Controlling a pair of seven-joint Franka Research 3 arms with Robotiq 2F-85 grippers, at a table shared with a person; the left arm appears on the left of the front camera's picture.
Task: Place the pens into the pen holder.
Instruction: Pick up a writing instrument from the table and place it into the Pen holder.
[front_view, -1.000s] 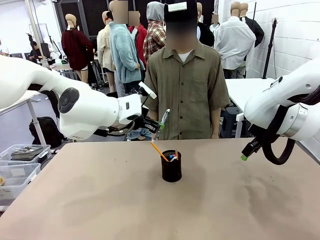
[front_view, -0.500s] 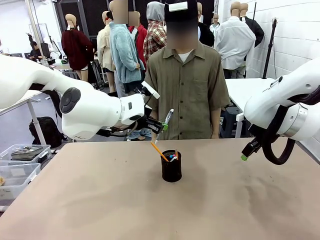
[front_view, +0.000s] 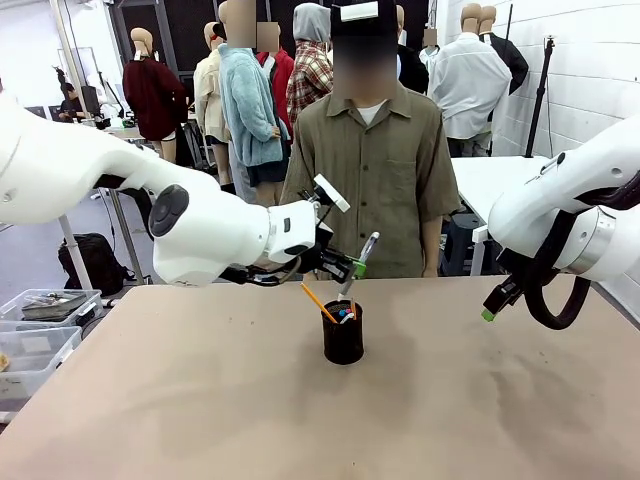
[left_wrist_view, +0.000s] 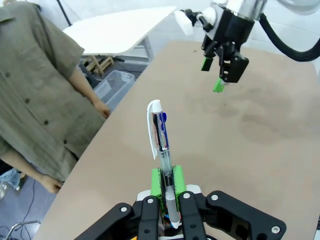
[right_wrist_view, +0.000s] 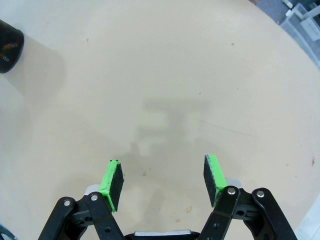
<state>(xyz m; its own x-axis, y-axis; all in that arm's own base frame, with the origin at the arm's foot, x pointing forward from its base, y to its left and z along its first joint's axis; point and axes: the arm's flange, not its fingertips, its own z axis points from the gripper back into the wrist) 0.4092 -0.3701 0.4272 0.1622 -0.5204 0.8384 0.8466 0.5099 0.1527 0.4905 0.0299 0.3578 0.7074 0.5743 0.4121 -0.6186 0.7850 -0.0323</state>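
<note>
A smooth, matt, tan tabletop (front_view: 200, 400) is seen. The clear plastic barrel of the silver-white clip pen (left_wrist_view: 161, 140) is gripped between bright green, seemingly rubbery pads (left_wrist_view: 156, 181). Glossy white plastic shells (front_view: 215, 230) cover the arms. The small black pen holder cup (front_view: 343, 340) looks matt, its mesh hardly discernible.

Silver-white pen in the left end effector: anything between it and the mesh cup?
Nothing visible blocks it. The left end effector holds the silver-white clip pen tilted just above the black wire-mesh pen holder. An orange-yellow pencil-like pen already leans out of the cup's left rim, with other pens in the opening.
</note>
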